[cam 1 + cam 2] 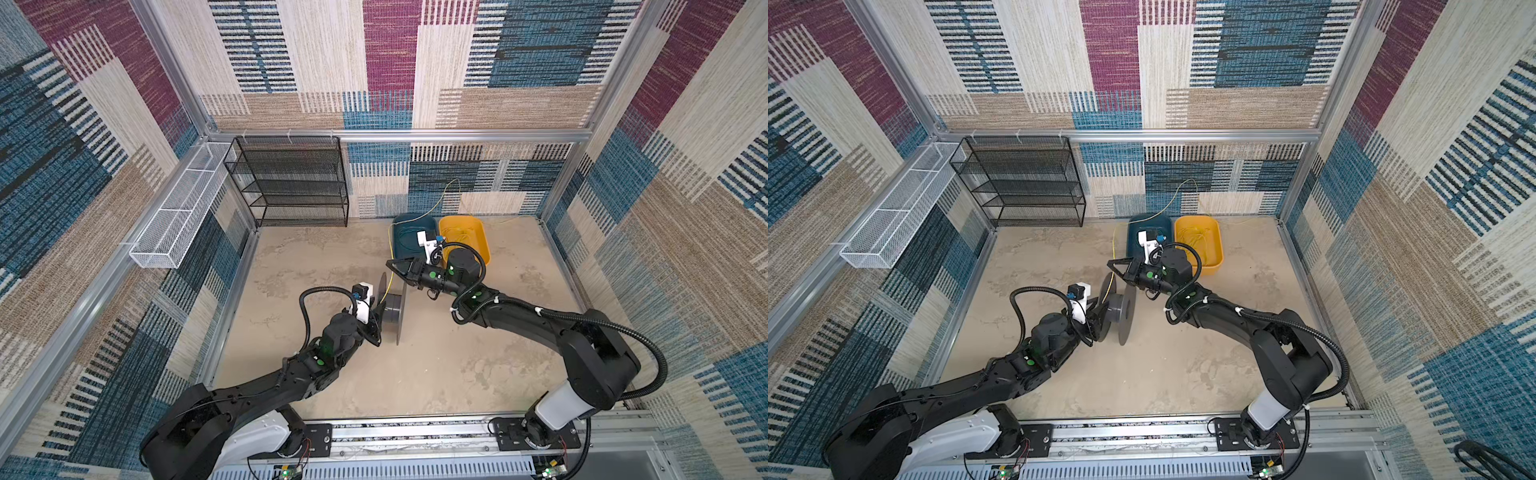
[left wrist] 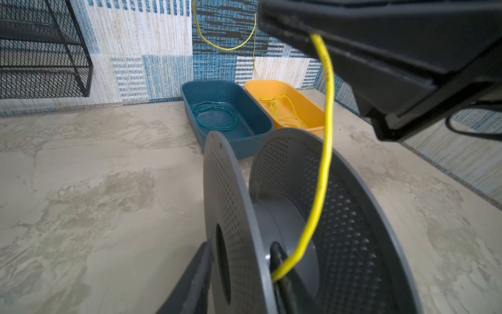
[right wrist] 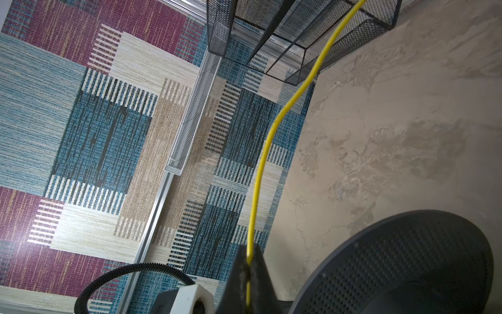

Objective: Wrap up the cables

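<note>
My right gripper (image 3: 248,254) pinches the yellow cable (image 2: 324,168) just above the spool (image 2: 353,217).
It's light, limp; I'd grip close to the hub (image 2: 282,214). Left gripper (image 1: 378,322) straddles a flange (image 2: 231,204); clamped or not, I can't tell.

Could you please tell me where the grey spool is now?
In both top views the grey spool stands on edge mid-table, beside the left hand, with the right hand holding the yellow cable just behind it.
</note>
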